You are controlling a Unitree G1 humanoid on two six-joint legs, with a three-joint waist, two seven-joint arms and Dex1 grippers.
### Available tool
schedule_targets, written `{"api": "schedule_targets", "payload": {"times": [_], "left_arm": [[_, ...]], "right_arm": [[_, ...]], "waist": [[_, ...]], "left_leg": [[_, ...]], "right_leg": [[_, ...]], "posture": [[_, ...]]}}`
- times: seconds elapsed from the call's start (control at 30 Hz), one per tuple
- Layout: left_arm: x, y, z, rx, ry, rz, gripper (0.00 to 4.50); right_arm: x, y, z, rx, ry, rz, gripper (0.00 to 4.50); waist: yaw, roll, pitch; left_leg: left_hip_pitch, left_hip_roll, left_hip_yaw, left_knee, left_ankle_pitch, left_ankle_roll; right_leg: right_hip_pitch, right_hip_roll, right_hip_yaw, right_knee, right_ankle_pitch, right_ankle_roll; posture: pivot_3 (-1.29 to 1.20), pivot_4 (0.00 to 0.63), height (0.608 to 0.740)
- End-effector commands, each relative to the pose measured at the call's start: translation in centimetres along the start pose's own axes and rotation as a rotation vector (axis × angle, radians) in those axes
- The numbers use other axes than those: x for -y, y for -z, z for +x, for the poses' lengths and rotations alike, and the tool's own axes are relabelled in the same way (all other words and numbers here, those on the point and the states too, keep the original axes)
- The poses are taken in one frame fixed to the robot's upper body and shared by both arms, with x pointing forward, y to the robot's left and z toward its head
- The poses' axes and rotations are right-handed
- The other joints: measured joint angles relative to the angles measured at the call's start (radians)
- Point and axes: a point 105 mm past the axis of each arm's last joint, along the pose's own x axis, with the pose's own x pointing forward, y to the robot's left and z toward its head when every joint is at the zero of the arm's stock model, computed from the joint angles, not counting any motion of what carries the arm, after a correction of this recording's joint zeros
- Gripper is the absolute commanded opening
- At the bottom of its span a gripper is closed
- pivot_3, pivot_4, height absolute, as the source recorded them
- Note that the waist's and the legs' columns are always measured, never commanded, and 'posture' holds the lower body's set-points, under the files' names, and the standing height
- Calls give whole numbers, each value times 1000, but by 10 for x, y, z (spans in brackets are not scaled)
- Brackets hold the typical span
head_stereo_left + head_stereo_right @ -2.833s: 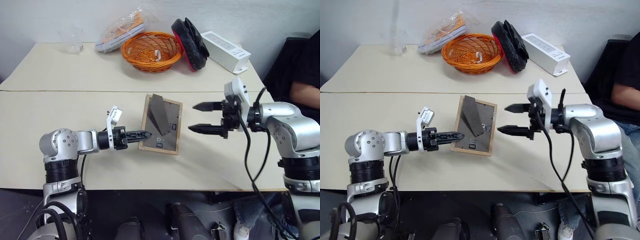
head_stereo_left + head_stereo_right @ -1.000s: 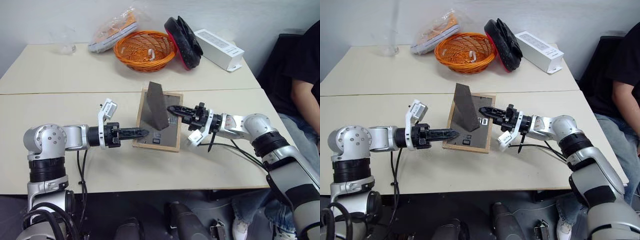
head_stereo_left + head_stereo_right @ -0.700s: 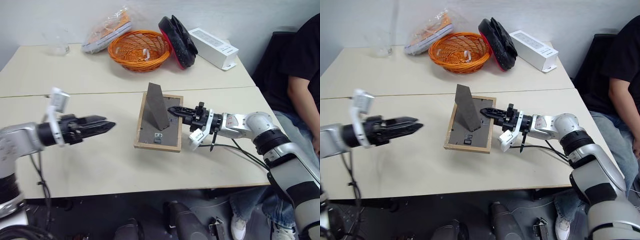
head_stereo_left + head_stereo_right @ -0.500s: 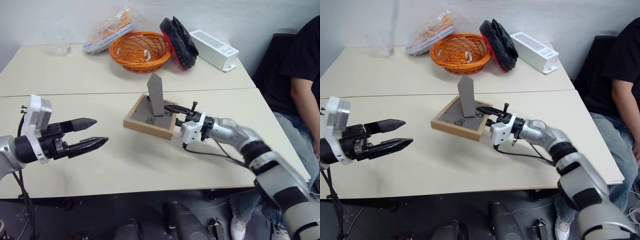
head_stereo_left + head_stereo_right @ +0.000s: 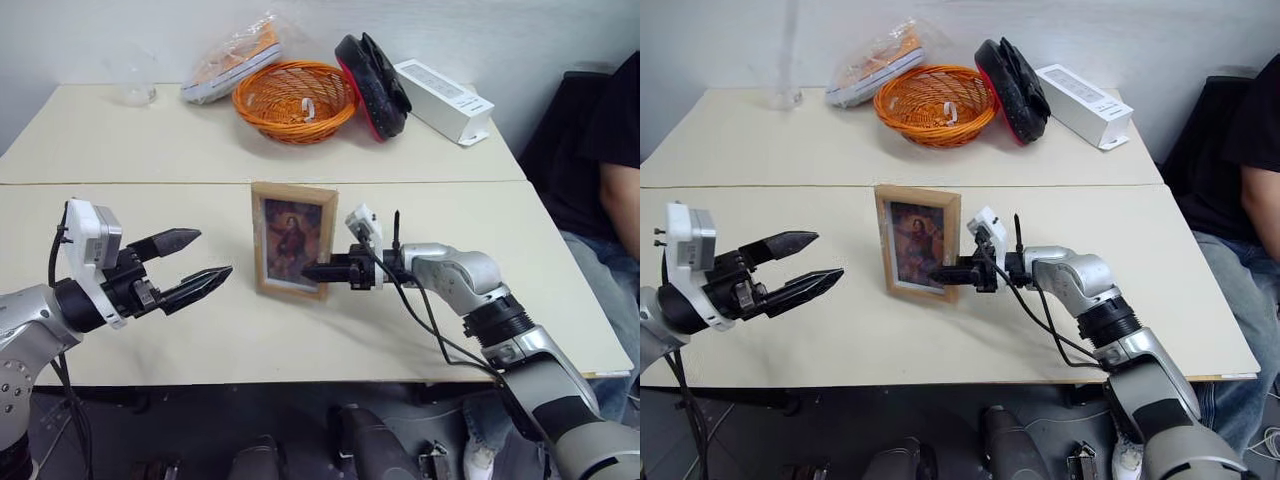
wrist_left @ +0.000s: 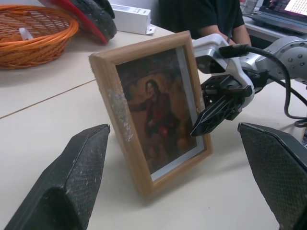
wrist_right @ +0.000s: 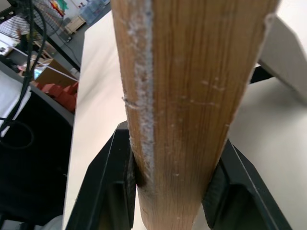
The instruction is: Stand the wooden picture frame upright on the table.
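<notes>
Left gripper (image 5: 190,262): fingers spread wide, off to the frame's left, clear of it, probably so as not to knock it.
Wooden picture frame (image 5: 293,241): upright mid-table (image 5: 150,150), light grainy wood, portrait facing us.
Right gripper (image 5: 318,271): black fingers pinching the frame's side edge, seemingly steadying it.

- Both arms wear smooth silver-grey shells with black ribbed rings at the joints; round silver housings sit at the elbows
- The left gripper (image 5: 184,265) has two long black tapered fingers (image 6: 72,177) with a grainy, speckled surface; a white boxy camera block sits on its wrist
- The right gripper (image 5: 318,271) is black, with a small white block above it; loose black cables loop along its forearm
</notes>
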Motion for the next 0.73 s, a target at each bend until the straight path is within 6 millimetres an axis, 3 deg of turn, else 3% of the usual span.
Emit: {"api": "schedule_targets", "payload": {"times": [0.03,0.23,0.33,0.4,0.43,0.57,0.63,0.73], "left_arm": [[7,-9,-1,15,45,29,4500],[5,-11,0,5,86,27,4500],[4,-12,1,1,100,34,4500],[3,-12,1,-9,102,52,4500],[1,-13,0,-15,99,62,4500],[-7,-15,-4,-24,83,84,4500],[-11,-18,-4,-22,79,106,4500],[-14,-21,-2,-23,76,131,4500]], "right_arm": [[0,3,-5,-11,4,61,2570],[-10,1,-17,-25,3,8,4487],[-10,0,-36,-61,58,-122,4487],[-10,-3,-64,-103,108,-310,4487],[-14,-12,-90,-92,118,-385,4487],[-40,-41,-150,-12,96,-480,4487],[-58,-48,-164,14,51,-472,4487],[-72,-50,-166,43,9,-454,4487]], "waist": [[0,0,0],[-2,0,0],[0,0,0],[5,0,0],[13,1,0],[26,1,1],[23,1,1],[24,0,1]], "left_leg": [[0,0,0,0,0,0],[-1,0,0,0,0,0],[-1,0,0,0,0,0],[-1,-1,0,0,0,0],[-1,-1,0,0,-1,1],[-2,-1,1,-1,-2,3],[-1,-1,2,-1,-3,5],[1,1,1,-2,-4,6]], "right_leg": [[0,0,0,0,0,0],[-1,0,0,0,0,0],[-1,0,0,0,0,0],[-1,0,0,-1,0,0],[-1,0,0,-1,0,0],[0,0,0,-5,0,1],[0,1,1,-5,0,2],[1,3,1,-4,0,1]], "posture": [[0,150,740],[0,150,740],[0,150,740],[0,150,740],[0,150,740],[0,150,740],[0,150,740],[0,150,740]]}}
